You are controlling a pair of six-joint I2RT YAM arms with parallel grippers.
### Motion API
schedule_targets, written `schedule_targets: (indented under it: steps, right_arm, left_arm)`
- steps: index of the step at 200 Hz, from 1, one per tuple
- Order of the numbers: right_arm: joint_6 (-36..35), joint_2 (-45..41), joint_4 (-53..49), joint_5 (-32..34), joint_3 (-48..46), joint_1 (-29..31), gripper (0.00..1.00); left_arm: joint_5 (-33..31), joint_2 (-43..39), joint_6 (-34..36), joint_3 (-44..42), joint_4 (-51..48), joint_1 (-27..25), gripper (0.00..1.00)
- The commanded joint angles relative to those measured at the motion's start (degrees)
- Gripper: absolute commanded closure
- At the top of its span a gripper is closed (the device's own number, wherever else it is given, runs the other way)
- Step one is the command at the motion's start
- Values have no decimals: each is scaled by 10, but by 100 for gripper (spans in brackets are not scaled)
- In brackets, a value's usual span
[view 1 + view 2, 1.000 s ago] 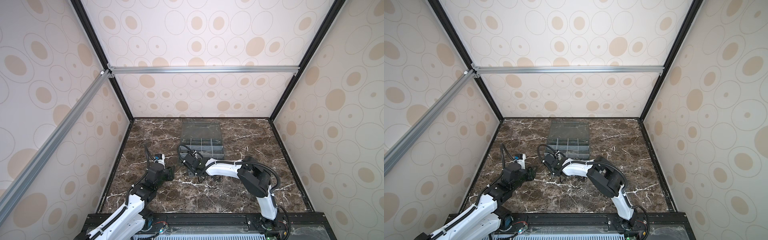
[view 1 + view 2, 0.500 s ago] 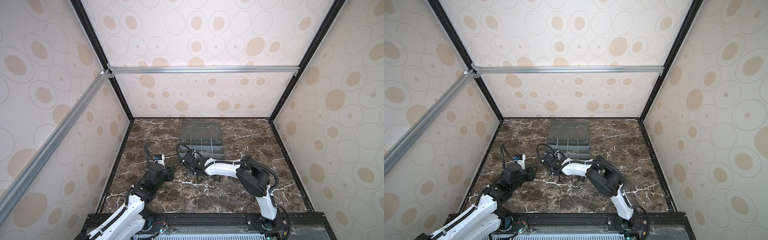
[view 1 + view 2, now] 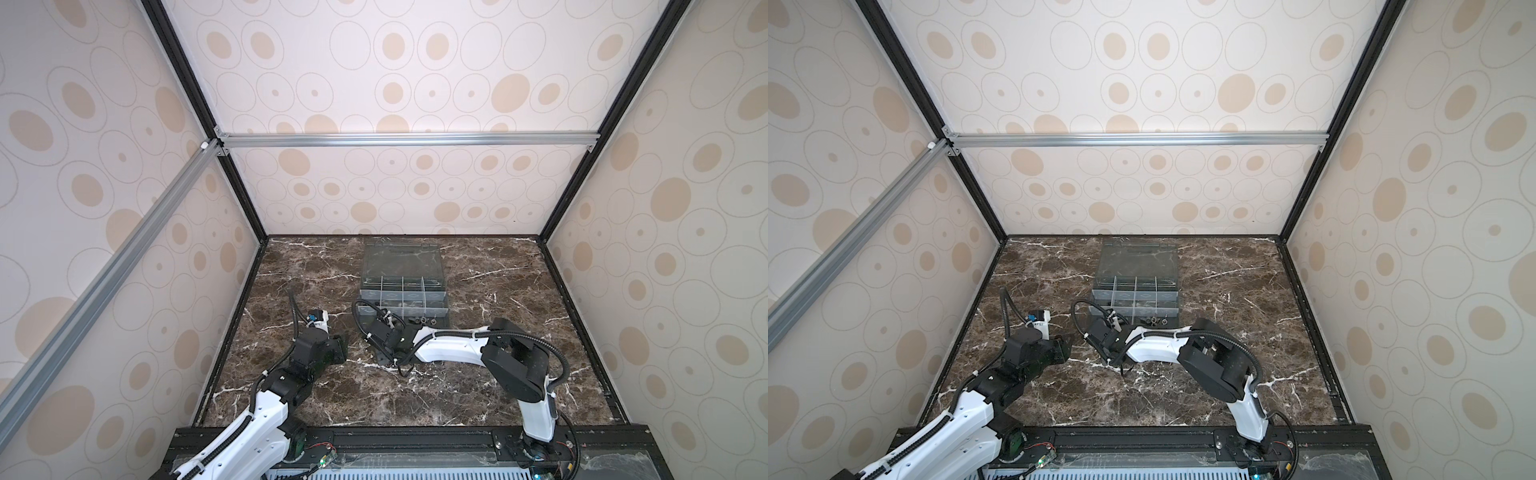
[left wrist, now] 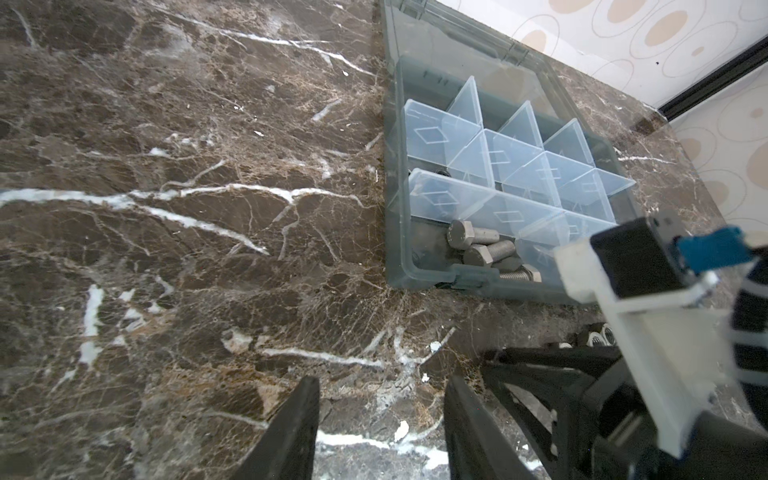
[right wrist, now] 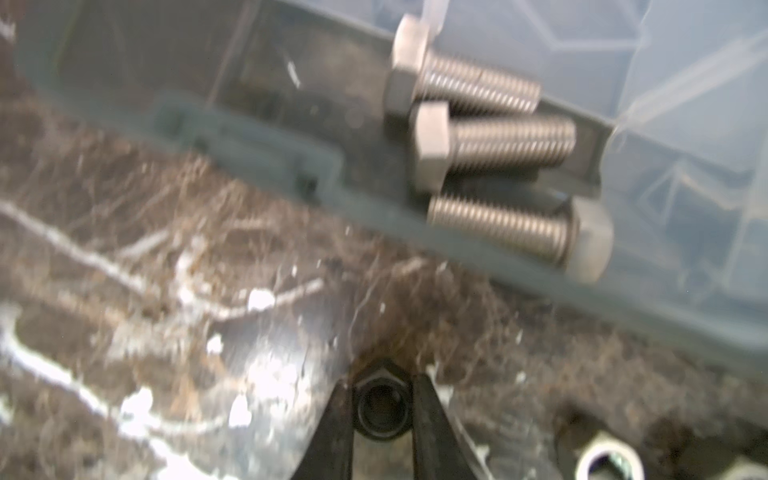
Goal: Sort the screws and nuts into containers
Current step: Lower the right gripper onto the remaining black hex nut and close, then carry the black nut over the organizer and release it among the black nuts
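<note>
Your right end effector (image 5: 381, 380) is clenched on a dark nut (image 5: 380, 409), with one finger pressed to each flank. It works low over the marbled surface (image 5: 124, 208), just in front of the box (image 5: 665, 299). The nut's hole faces the wrist camera, so its axis runs along the fingers. You cannot tell whether it touches the surface.

Beyond the fingertips, three screws (image 5: 494, 141) lie on their sides in the box's near compartment (image 4: 432, 249). Their shafts run roughly parallel to the front wall, two heads pointing one way and the third reversed.

A shiny nut (image 5: 609, 465) sits on the surface beside that end effector. Your left end effector (image 4: 382, 384) hovers nearby, fingers spread and holding nothing.
</note>
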Motion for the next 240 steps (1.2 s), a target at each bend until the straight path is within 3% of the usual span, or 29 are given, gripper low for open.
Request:
schedule_targets:
  steps: [1,79,144,240]
  right_arm:
    - [-10,-33,-17,-6,-16,10,79]
    - [-68,-50,-20,-2,49,8,79]
    - [-127,10,-12,-20,181,-46,78]
    - [-152,139,-70,-59,340,-132,78]
  left_arm:
    - [-18,-16,-15,9,-20,3,51]
    - [-24,-41,-28,-3,-25,4,51]
    - [-24,-52,-32,-15,-17,4,51]
    - [-17,-46,-25,-23,6,4,51]
